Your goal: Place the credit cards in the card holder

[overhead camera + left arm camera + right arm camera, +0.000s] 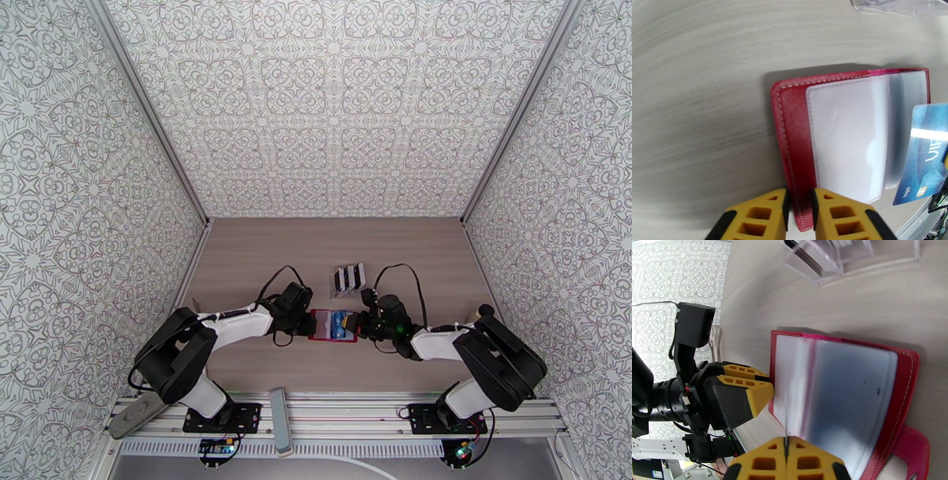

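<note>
The red card holder (322, 325) lies open on the table between both arms, its pale clear pockets (847, 138) facing up. My left gripper (800, 197) is shut on the near-left edge of its red cover (904, 398), and its yellow fingers (750, 386) show at the wallet's side. My right gripper (786, 443) is shut on a blue credit card (926, 154), held on edge just above the right half of the open pockets. More credit cards stand in a clear stand (348, 279) just behind the wallet.
The wallet's snap tab (914, 449) sticks out on the right side. A grey bar (279, 430) lies on the aluminium rail at the near edge. Patterned walls close in the table on the left, right and back.
</note>
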### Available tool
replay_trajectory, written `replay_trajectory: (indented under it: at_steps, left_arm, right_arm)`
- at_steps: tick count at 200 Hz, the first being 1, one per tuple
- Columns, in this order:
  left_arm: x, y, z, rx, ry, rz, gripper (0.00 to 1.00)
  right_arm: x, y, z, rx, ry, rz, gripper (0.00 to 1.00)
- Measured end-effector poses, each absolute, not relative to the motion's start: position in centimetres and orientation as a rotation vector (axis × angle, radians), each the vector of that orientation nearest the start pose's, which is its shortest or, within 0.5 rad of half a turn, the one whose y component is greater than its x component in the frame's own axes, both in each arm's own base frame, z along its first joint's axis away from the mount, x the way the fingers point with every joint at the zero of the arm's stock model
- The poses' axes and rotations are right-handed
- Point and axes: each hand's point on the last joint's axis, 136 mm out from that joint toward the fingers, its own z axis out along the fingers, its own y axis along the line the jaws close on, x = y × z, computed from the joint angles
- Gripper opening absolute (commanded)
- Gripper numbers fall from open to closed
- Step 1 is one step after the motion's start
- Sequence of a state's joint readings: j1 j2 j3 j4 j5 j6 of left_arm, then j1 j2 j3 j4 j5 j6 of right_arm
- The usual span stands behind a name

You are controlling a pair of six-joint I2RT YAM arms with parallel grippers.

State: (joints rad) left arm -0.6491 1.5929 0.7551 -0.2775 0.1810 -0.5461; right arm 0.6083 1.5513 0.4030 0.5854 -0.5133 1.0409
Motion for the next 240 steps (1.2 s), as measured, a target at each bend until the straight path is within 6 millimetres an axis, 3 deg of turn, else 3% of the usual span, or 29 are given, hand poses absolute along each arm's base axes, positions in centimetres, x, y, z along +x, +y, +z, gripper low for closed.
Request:
replay_trajectory:
  at_steps: [109, 240]
  left_arm:
    - [25.5, -22.8, 1.7, 0.189, 2.788, -0.594, 0.22]
    - [25.6, -22.6, 1.7, 0.176, 2.787, -0.601, 0.23]
  right_arm:
    - [25.3, 27.9, 4.2, 0.256, 2.432, 1.465, 0.0]
    - [25.9, 27.3, 4.7, 0.271, 2.404, 1.513, 0.0]
